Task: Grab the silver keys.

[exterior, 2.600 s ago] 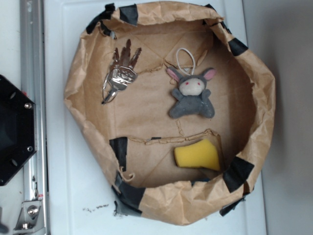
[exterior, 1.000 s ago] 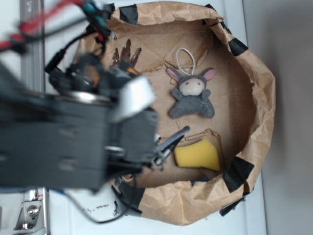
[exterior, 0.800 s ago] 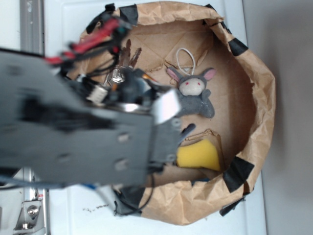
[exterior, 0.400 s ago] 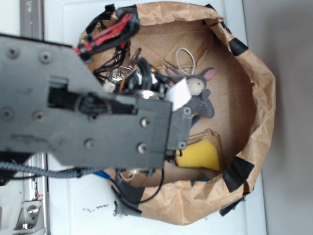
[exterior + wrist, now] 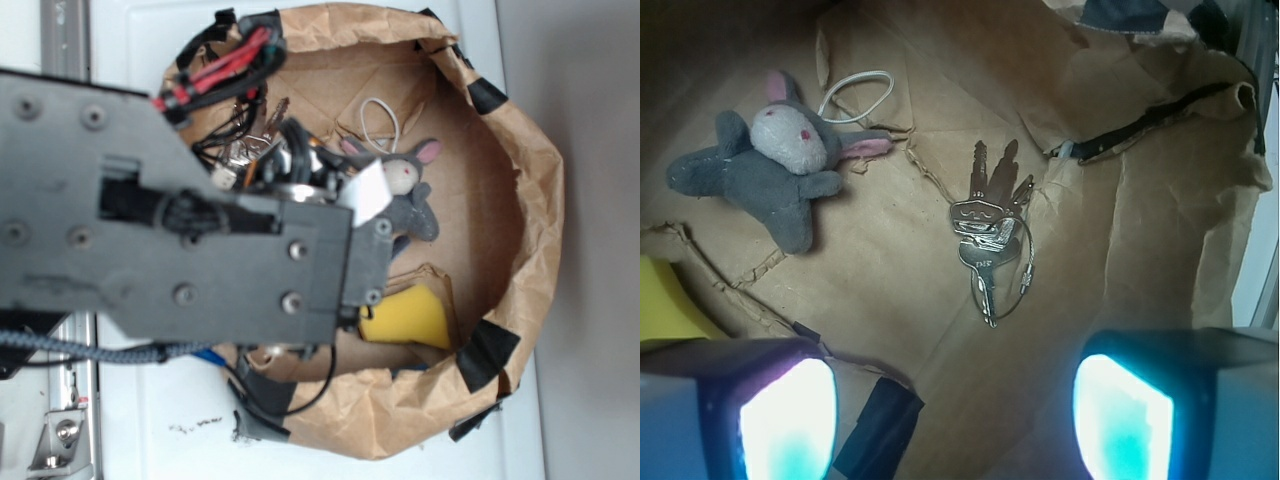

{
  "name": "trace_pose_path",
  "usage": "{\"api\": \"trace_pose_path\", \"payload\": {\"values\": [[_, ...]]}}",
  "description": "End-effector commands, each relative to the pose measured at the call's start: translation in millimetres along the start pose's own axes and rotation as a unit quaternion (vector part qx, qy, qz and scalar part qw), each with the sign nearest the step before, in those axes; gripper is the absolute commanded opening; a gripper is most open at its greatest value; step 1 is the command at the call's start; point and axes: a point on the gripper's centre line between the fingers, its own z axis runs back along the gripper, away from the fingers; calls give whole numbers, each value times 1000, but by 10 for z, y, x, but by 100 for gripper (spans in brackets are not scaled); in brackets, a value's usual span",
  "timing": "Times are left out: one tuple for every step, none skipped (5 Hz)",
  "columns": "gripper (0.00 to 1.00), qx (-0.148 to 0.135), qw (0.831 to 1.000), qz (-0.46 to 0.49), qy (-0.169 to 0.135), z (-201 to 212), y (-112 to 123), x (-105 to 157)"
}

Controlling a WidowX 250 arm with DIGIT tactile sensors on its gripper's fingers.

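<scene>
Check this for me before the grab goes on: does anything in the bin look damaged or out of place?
The paper lining is creased and torn along its seams, patched with black tape. The silver keys lie flat and free; the plush bunny lies apart from them. Nothing looks spilled.

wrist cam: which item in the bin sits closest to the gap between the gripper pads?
The keys. They lie on the brown paper just ahead of the open gripper, roughly centred. The bunny is far off to the upper left, and the yellow sponge only shows at the left edge.
</scene>
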Motion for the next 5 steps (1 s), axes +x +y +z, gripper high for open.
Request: {"api": "trace_pose_path", "payload": {"values": [[100,-42,998,-37,-35,-32,-120,133],[100,-47,997,-51,-43,-125,-170,172],[100,-37,998,-42,-32,-240,-228,262],[100,-28,998,-40,-33,-459,-103,271],[100,-24,998,-56,-29,-578,43,250]]}}
